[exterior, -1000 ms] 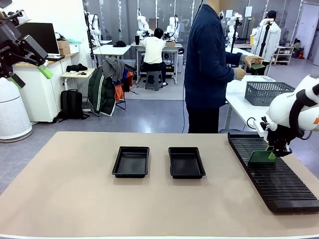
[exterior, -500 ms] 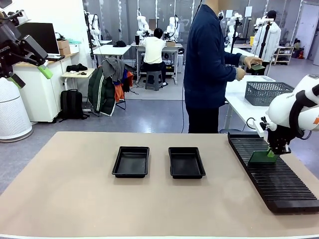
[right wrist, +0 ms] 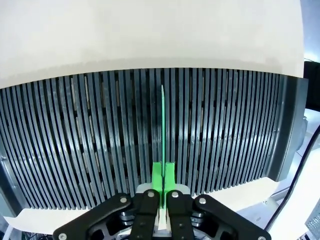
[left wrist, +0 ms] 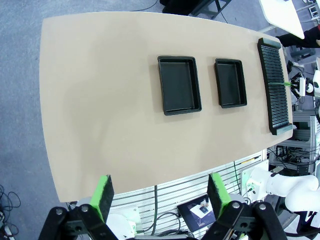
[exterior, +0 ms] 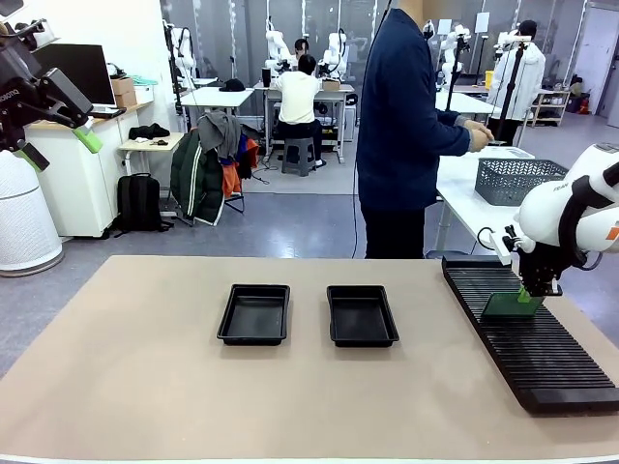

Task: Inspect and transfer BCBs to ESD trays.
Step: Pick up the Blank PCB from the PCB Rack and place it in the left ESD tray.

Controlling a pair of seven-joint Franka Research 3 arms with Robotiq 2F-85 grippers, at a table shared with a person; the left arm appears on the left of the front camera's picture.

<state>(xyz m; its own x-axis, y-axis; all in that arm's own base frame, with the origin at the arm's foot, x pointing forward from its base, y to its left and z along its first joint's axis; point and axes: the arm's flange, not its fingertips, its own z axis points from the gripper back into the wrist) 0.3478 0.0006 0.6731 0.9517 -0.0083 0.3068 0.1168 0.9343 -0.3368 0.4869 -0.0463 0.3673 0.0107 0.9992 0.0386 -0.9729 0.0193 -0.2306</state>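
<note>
- Tightly, the right gripper (right wrist: pixel 162 176) is pinched on one green BCB (right wrist: pixel 162 120), with its pads (right wrist: pixel 170 175) pressed on the board's two flat sides.
- From the right wrist, the BCB looks like a thin green line, because it stands up on its edge.
- It is over the black ribbed rack (exterior: pixel 542 353), at 3 o'clock on the surface (exterior: pixel 145 387). I cannot tell if its bottom edge sits in a slot.
- The left gripper (left wrist: pixel 160 194) is spread wide and holds nothing, high up at 10 o'clock in the front view.
- The left ESD tray (exterior: pixel 253 314) and the right ESD tray (exterior: pixel 362 315) sit side by side mid-surface, showing bare black floors.
</note>
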